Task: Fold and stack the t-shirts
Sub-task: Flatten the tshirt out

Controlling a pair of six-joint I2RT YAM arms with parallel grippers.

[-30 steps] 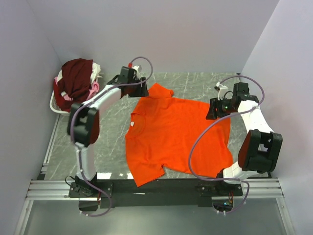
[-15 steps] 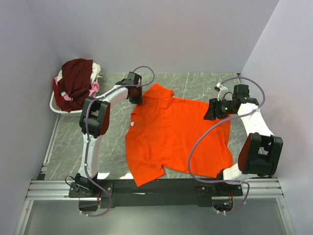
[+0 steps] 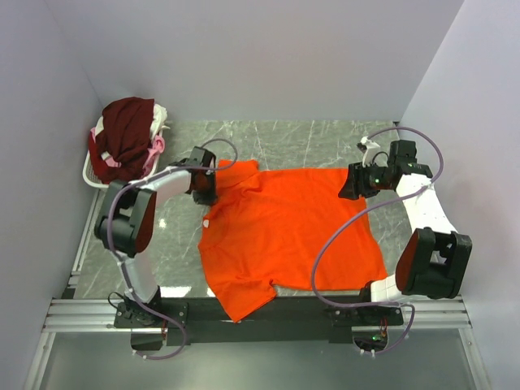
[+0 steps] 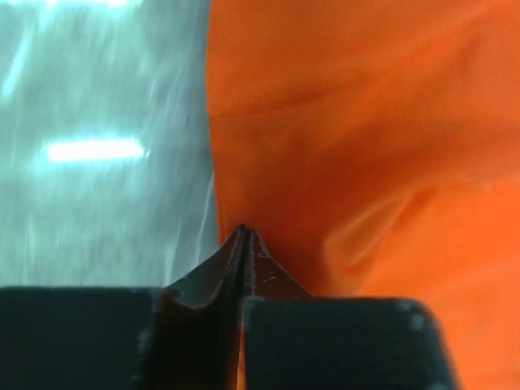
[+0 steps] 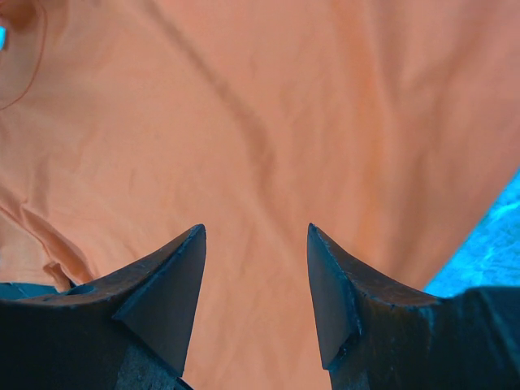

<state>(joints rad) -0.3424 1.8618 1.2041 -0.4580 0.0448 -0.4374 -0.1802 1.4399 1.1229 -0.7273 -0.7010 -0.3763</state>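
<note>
Top view, 12 o'clock taken as the far wall. A plain bright orange short-sleeved cloth t-shirt [image 3: 284, 231] lies spread across the middle of the grey marbled tabletop [image 3: 301, 138], collar toward 9 o'clock and hem toward 3 o'clock. One sleeve points to 11 o'clock, the other to 7 o'clock near the arm bases. The body is mostly flat, with shallow creases. The far sleeve edge is drawn into a straight line. The left gripper [image 3: 207, 188] sits at the 10 o'clock corner of the shirt. In its wrist view the left gripper [image 4: 243, 233] has its fingers pressed together on the cloth edge, and a soft ridge of orange [image 4: 366, 227] rises toward the tips, with bare table at 9 o'clock of them. The right gripper [image 3: 354, 184] is over the shirt's 2 o'clock corner. In its own view the right gripper [image 5: 256, 236] has its jaws apart, nothing between them, lightly wrinkled orange cloth [image 5: 268, 122] below. At 10 o'clock of the table, well apart from the orange shirt, a white wire basket [image 3: 91, 172] holds a heap of dark maroon [image 3: 126, 134], pink [image 3: 154, 148] and white [image 3: 161, 114] shirts.
</note>
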